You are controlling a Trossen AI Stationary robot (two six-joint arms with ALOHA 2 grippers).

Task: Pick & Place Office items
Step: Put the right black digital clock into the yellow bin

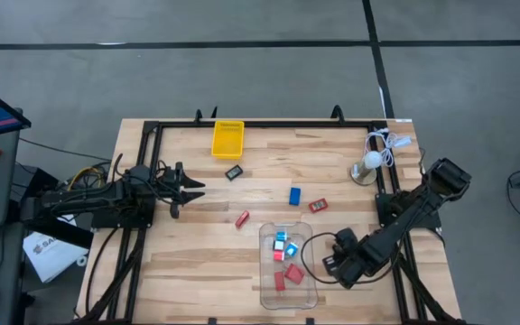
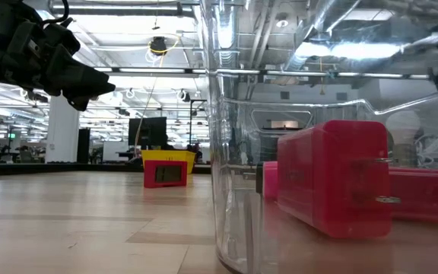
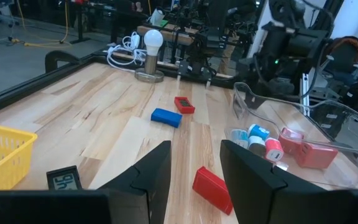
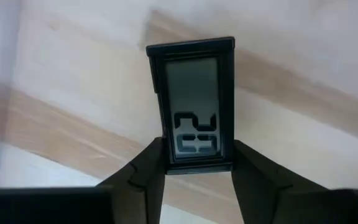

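The office items are spread around the clear bin [image 1: 287, 289]. On the wood lie a black display piece [image 1: 234, 171], a blue block [image 1: 294, 195] and two red blocks [image 1: 318, 206] [image 1: 242, 218]. Several red and white-and-cyan pieces [image 1: 283, 246] lie inside the bin. My left gripper [image 1: 186, 190] is open above the table's left half, and a red block [image 3: 213, 186] lies just ahead of it. My right gripper [image 1: 345, 257] stands at the bin's right side, shut on a second black display piece [image 4: 194, 102]. My right gripper pinches the black display piece between its two fingers [image 4: 148, 171], at the piece's end nearest the wrist [image 4: 196, 163]. The rest of the piece sticks out ahead of the fingertips, display face toward the camera, with the table's wood behind it.
A yellow tray [image 1: 227, 138] sits near the far edge. A white lamp-like object with coiled cable [image 1: 368, 165] stands at the far right. A black frame [image 1: 143, 135] borders the table. A red block lies between my left gripper and the bin.
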